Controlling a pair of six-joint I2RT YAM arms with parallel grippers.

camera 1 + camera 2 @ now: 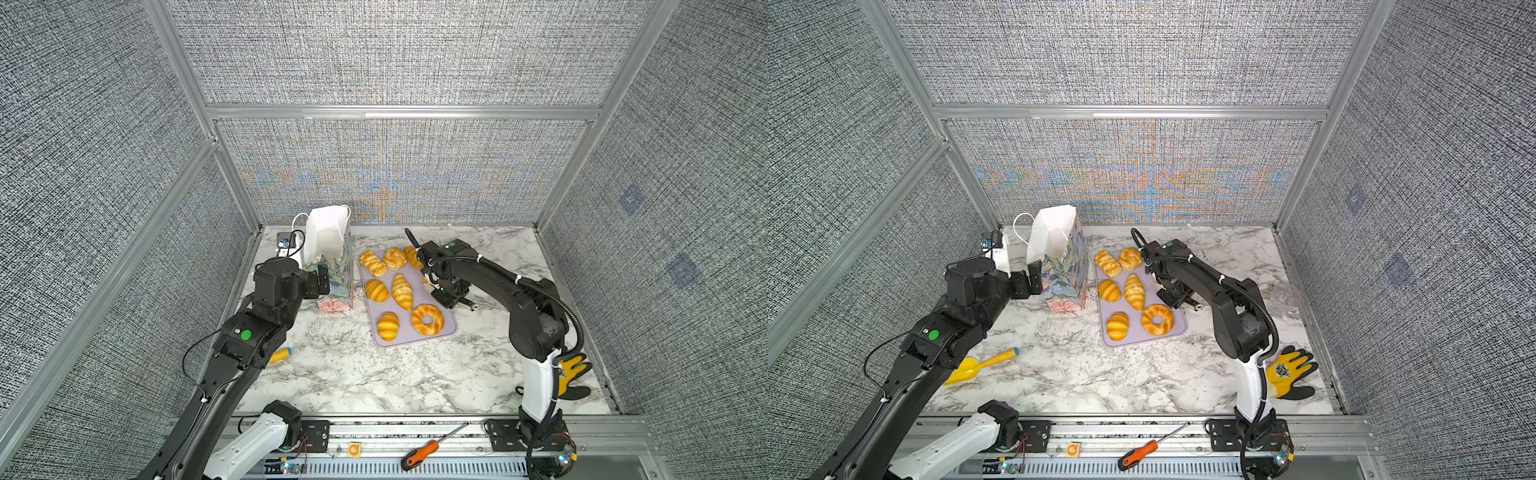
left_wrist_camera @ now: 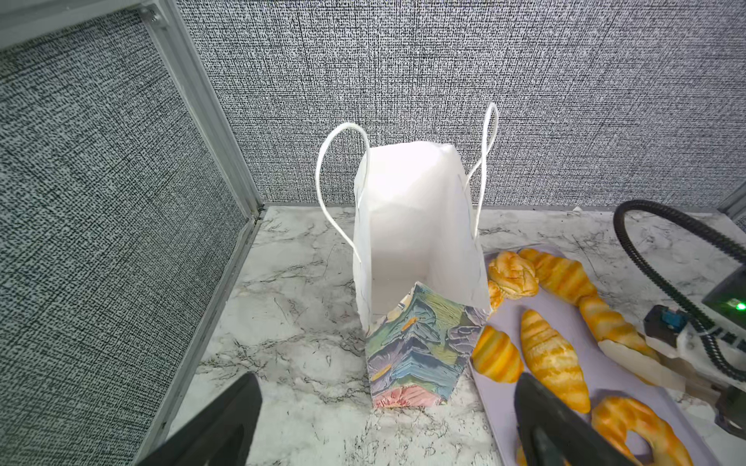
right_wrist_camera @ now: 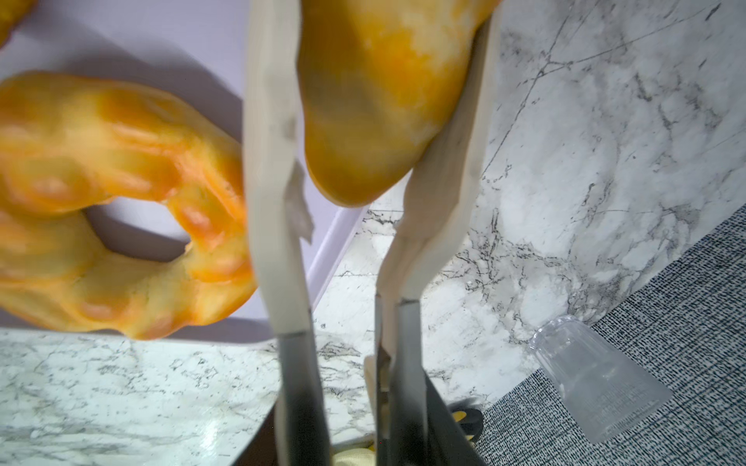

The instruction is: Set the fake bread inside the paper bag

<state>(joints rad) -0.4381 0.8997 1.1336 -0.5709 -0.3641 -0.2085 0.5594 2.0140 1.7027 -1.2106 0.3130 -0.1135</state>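
One pastry (image 3: 375, 101) of the fake bread sits at the right edge of the lilac tray (image 1: 406, 337), squeezed between the two cream tips (image 3: 270, 161) of the tongs that the right gripper (image 3: 379, 16) holds. In the right wrist view both tips lie against its flanks, so the tongs are clamped on it. Its rounded end juts past the tray's edge over the marble surface (image 1: 374, 386). I cannot tell whether it rests on the tray or has left it. In both top views the right arm hides this pastry almost fully.

The ring-shaped piece (image 1: 427, 319) lies just beside the gripped one, at the tray's near right corner. The other six pieces are spread over the rest of the tray: a roll at the near left corner, two croissants in the middle and three along the far edge.

The paper bag (image 1: 328, 241) stands upright just off the tray's left edge, near the far left corner of the surface. Its mouth is open and its white lining shows.

The left gripper (image 2: 387, 381) hangs just beside the bag's near side with its black jaws spread wide and nothing between them.

Farther out lie a yellow scoop (image 1: 976, 365) near the left edge, a yellow glove (image 1: 1289, 370) near the right edge, and a clear cup (image 3: 597, 375) on its side.
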